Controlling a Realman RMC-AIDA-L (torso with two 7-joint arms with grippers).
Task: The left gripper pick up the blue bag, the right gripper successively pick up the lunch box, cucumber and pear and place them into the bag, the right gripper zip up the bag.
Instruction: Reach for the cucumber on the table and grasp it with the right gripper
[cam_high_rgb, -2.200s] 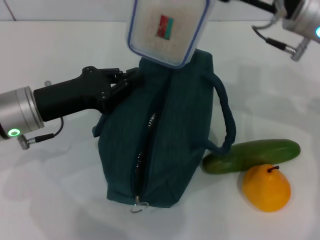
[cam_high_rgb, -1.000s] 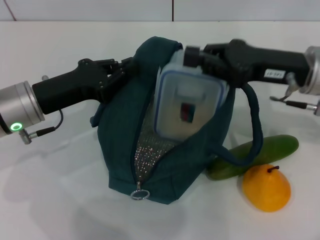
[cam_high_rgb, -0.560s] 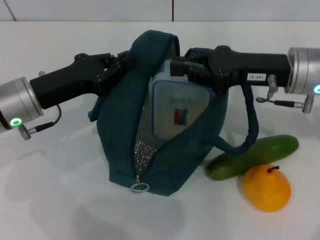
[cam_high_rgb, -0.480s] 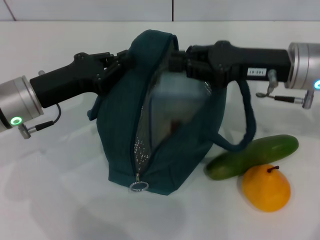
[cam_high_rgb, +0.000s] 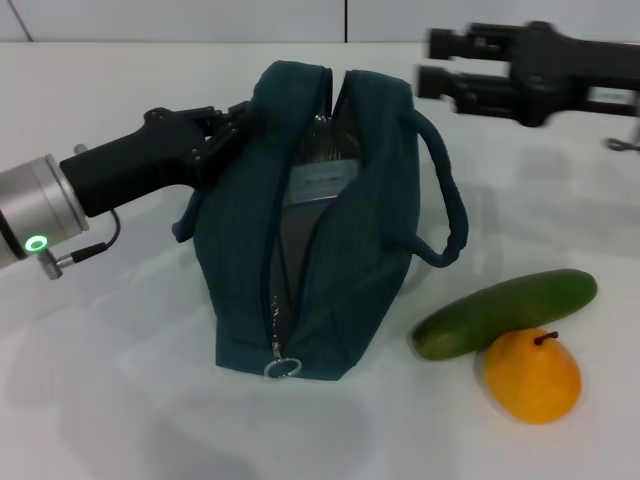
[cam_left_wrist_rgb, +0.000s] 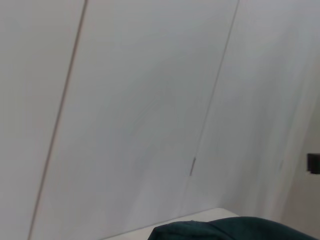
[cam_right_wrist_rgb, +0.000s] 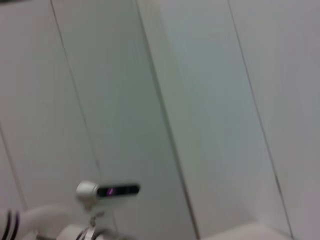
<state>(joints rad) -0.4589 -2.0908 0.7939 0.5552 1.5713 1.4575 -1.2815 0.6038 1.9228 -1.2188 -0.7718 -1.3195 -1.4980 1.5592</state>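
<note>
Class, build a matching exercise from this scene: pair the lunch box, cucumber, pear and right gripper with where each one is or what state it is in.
Things:
1. lunch box
2. cucumber
3. pear
4. right gripper

Places or states:
A. open, above the table to the right of the blue bag
B. nearest the camera, against the cucumber
C. inside the unzipped blue bag
D. lying on the table beside the bag

Pairs: 1-C, 2-D, 3-B, 4-A

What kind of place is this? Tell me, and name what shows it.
Probably a robot test bench, not a kitchen: a bare white tabletop, plain white panelled walls, and staged props, a dark teal fabric bag, green cucumber, orange-yellow pear.
</note>
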